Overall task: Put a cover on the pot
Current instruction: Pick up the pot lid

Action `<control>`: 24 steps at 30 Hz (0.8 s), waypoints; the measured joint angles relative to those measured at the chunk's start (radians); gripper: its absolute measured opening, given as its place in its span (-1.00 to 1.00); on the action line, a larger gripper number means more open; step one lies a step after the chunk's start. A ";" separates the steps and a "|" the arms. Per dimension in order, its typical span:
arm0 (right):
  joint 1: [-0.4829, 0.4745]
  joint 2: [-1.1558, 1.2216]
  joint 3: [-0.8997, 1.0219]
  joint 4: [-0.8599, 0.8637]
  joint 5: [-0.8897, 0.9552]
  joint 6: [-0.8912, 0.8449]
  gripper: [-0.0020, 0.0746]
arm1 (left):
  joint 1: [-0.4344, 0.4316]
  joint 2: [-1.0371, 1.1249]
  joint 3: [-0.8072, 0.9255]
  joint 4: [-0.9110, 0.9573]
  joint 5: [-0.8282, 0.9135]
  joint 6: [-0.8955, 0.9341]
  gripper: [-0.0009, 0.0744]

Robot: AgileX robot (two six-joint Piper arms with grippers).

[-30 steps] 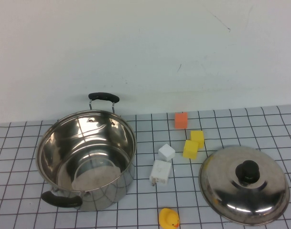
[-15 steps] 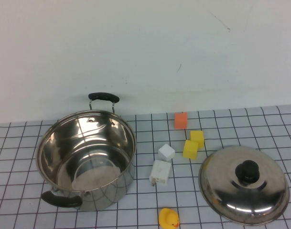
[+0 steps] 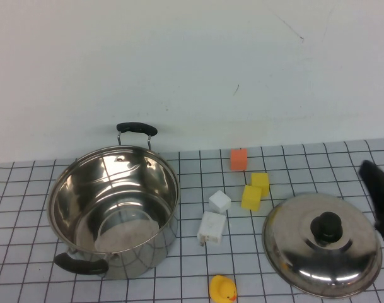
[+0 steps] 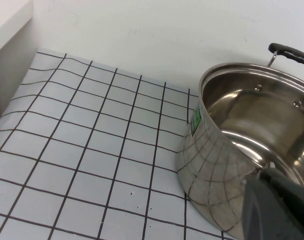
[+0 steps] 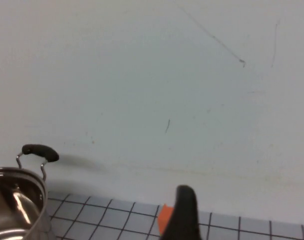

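Observation:
The pot (image 3: 110, 202) is a large shiny steel pot with two black loop handles; it stands open on the left of the checked table and also shows in the left wrist view (image 4: 231, 150) and the right wrist view (image 5: 17, 200). The domed steel lid (image 3: 305, 252) with its black knob (image 3: 327, 227) lies on the table at the right. My right gripper (image 3: 378, 199) shows at the right edge, just right of the lid and above it; it also shows in the right wrist view (image 5: 184, 215). My left gripper (image 4: 276, 210) is held up in front of the pot and is out of the high view.
Between pot and lid lie an orange block (image 3: 239, 159), two yellow blocks (image 3: 251, 197), two white blocks (image 3: 212, 228) and a yellow duck (image 3: 222, 289) at the front. A white wall rises right behind the table.
My right gripper has come into the high view at the right edge, beside the lid. Pot, lid and blocks have not moved.

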 joint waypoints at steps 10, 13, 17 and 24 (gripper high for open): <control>0.002 0.597 -0.040 -0.028 -0.342 0.098 0.59 | 0.000 0.000 0.000 0.000 0.000 0.000 -0.98; 0.002 0.692 -0.077 -0.028 -0.346 0.147 0.59 | 0.000 0.000 0.000 0.000 0.000 0.000 -0.98; 0.002 0.750 -0.127 -0.028 -0.347 0.181 0.59 | 0.000 0.000 0.000 0.000 0.000 0.000 -0.98; 0.002 0.759 -0.176 0.013 -0.246 0.161 0.58 | 0.000 0.000 0.000 0.000 0.000 0.000 -0.98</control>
